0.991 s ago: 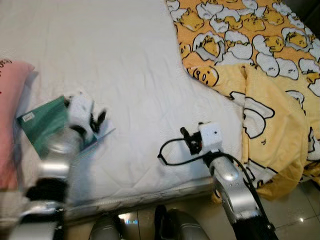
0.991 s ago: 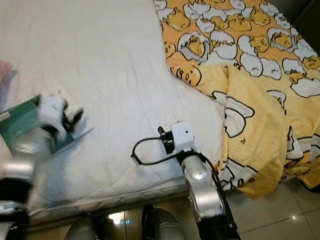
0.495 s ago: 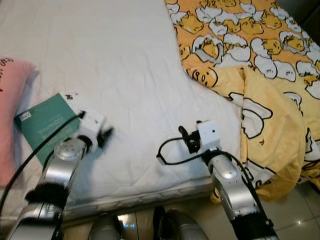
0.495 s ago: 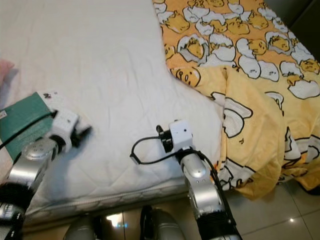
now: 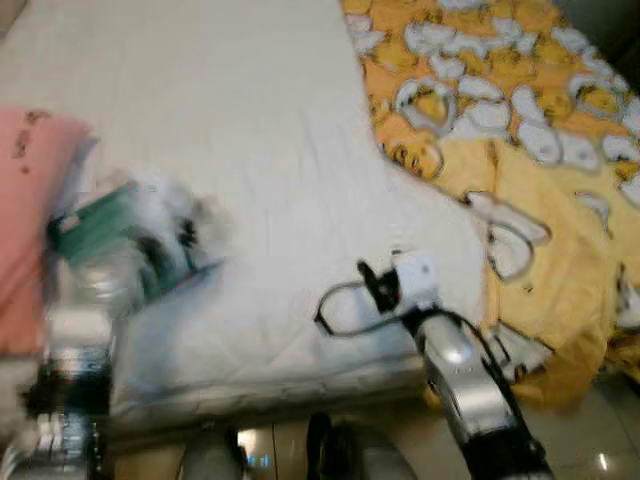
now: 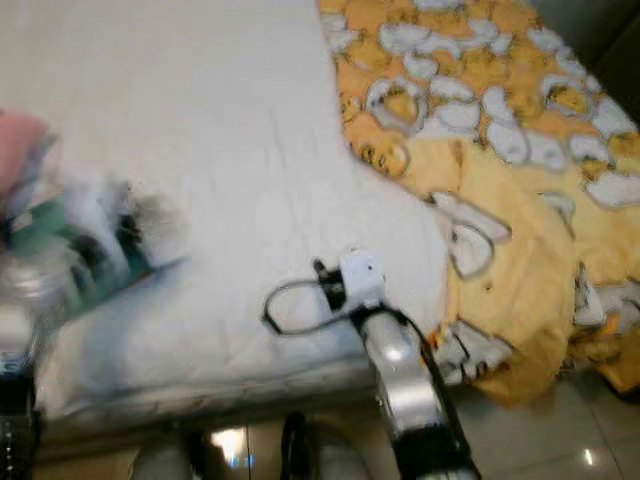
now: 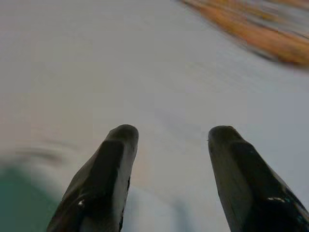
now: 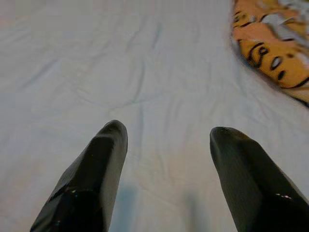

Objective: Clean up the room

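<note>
Silver right arm [image 5: 462, 372], white wrist block, looped black cable [image 5: 340, 308].

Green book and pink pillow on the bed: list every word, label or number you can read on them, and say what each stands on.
Nothing can be read.
Green book: motion blur, so no label or lettering can be made out.
Pink pillow: a few dark marks near its top edge, too blurred to read.
Yellow blanket: a cartoon pattern, no words visible.
</note>
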Tool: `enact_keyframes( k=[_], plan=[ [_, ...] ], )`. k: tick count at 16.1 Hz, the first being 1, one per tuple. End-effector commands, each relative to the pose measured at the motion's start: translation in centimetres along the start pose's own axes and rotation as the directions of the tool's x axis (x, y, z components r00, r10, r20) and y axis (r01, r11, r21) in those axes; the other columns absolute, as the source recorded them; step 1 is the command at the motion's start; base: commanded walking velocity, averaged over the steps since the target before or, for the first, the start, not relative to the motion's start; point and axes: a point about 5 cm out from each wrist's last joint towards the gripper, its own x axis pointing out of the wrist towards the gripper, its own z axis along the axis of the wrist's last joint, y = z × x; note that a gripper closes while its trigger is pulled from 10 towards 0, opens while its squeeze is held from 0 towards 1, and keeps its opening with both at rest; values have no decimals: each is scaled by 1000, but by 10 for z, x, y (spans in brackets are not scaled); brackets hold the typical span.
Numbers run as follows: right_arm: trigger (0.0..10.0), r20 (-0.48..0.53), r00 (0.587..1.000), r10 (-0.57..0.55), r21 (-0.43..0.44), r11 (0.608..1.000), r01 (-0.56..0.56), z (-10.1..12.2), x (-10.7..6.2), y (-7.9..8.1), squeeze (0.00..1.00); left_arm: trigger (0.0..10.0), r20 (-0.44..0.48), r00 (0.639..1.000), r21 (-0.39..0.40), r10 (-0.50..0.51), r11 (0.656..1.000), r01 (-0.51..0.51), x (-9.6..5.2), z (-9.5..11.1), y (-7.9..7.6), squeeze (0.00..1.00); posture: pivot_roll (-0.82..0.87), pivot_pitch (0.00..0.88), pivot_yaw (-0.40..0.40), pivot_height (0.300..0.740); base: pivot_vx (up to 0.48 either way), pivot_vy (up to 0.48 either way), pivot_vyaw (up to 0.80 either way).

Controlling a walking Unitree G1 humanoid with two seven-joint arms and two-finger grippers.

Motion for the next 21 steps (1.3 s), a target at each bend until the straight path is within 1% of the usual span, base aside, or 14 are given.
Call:
enact_keyframes(
  k=[1,5,6,8,10,11,12,14,16,17,18,19,20,21],
  plan=[
    [10000,-12,1000,-12,4,1000,12,-4,1,-3,0,10000,-143,979,44,148,989,-143,-3,-33,7,0,-6,159,-154,740,0,0,0],
    [10000,25,1000,2,3,1000,-2,7,13,-2,0,10000,-283,932,26,225,974,-227,5,-82,-10,0,-15,151,-149,740,0,0,0],
    [10000,26,1000,1,3,1000,-1,7,13,-3,0,10000,-304,925,34,229,973,-230,5,-88,-12,0,-19,151,-149,740,0,0,0],
    [10000,23,1000,-4,-3,1000,4,5,13,-6,0,10000,-346,884,86,313,949,-303,2,-108,-5,0,-30,153,-150,740,0,-234,0],
    [10000,20,1000,-3,-7,1000,3,3,12,-6,0,10000,-395,862,140,318,948,-286,1,-121,-6,0,-37,156,-156,740,0,-465,0],
    [10000,18,1000,-1,-8,1000,1,3,11,-6,0,10000,-415,860,158,298,954,-254,1,-124,-9,0,-36,158,-158,740,0,-465,0],
    [10000,13,1000,6,-11,1000,-5,1,10,-5,0,10000,-439,872,163,219,973,-162,3,-129,-19,0,-46,157,-158,740,0,-465,0],
    [10000,16,1000,5,-14,1000,-5,1,9,-6,0,10000,-410,910,151,51,988,12,10,-122,-34,0,-51,156,-156,740,0,-471,0],
    [10000,8,1000,0,-13,1000,0,-2,6,-7,0,10000,-390,907,129,-161,965,227,5,-117,-46,0,-54,155,-154,740,0,-472,0],
    [10000,6,1000,4,-12,1000,-4,-3,5,-6,0,10000,-363,909,130,-203,955,266,2,-112,-42,0,-50,157,-153,740,0,-472,0],
    [10000,2,1000,10,-10,1000,-10,-4,4,-4,0,10000,-343,928,183,-143,959,215,1,-107,-26,0,-44,157,-154,740,0,-465,0],
    [10000,1,1000,13,-9,1000,-13,-5,4,-3,0,10000,-334,936,204,-113,961,189,1,-104,-19,0,-44,157,-154,740,0,-465,0],
    [10000,-1,1000,21,-7,1000,-21,-5,5,-1,0,10000,-262,964,227,42,974,19,4,-86,7,0,-30,156,-157,740,0,0,0],
    [10000,2,1000,26,-7,1000,-26,-4,7,0,0,10000,-211,968,255,139,963,-83,6,-74,17,0,-25,157,-159,740,0,0,0]
  ],
)
